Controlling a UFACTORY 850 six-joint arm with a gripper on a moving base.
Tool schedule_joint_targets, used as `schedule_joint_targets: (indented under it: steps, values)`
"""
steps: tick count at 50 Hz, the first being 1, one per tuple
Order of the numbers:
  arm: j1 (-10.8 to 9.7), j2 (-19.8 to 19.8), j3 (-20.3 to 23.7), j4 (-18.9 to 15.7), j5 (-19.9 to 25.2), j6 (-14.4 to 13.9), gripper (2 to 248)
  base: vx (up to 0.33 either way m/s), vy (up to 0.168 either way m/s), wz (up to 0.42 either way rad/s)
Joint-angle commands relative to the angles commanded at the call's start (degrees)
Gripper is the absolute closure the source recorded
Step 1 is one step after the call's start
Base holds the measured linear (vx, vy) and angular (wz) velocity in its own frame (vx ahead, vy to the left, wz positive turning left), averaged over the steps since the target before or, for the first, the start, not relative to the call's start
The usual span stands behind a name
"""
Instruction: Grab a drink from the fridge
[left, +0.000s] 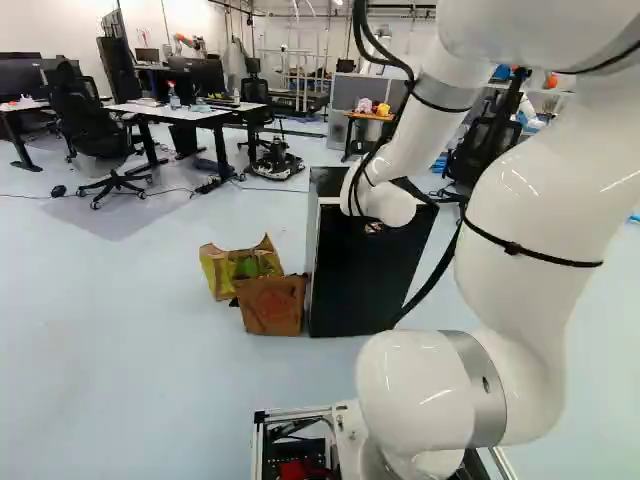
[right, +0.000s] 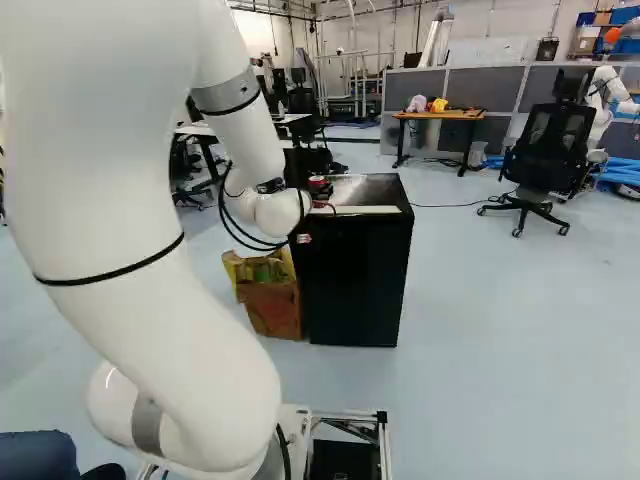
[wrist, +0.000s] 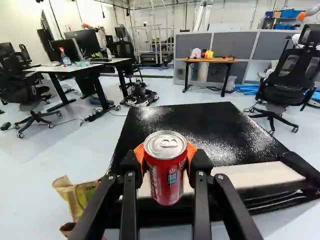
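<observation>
Holding the red can (wrist: 167, 175) was the pincer (wrist: 166, 159), clamped on it from two sides, one orange pad (wrist: 139, 158) against each flank. Key relation: can lay directly between the fingertips, on the pincer's own centre line, not off to one side and not ahead of it. Long axis stood upright or close to it, lid up, so it ran across the line the fingers pointed along. Location: at the near edge of the fridge (right: 352, 285), by the pale strip (wrist: 260, 175) along its top, with the black top surface (wrist: 200, 125) stretching away beyond the can. Gap under the can base: could not tell, touching or just clear. Only one arm (right: 150, 250) to consider, and the can was in its grip. Judged step: grab done, drink out of the fridge, task near its end; carrying away was what seemed left. Next move likely called for a small lift first, then a draw back toward the base, away from the fridge, keeping the axis upright. Risk: pulling back low could have scraped the can bottom on that front edge and twisted it between the pads. Paper bags (left: 270, 304) sat on the floor beside the fridge, worth avoiding on any low swing.
</observation>
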Motion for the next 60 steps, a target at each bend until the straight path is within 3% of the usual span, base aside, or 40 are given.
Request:
schedule_joint_targets:
  steps: [30, 60]
  values:
    - [3.3, 12.1, 13.7, 0.8, -1.7, -1.1, 150, 0.000, 0.000, 0.000]
    - [5.2, 19.1, 21.6, 1.3, -2.6, -1.8, 150, 0.000, 0.000, 0.000]
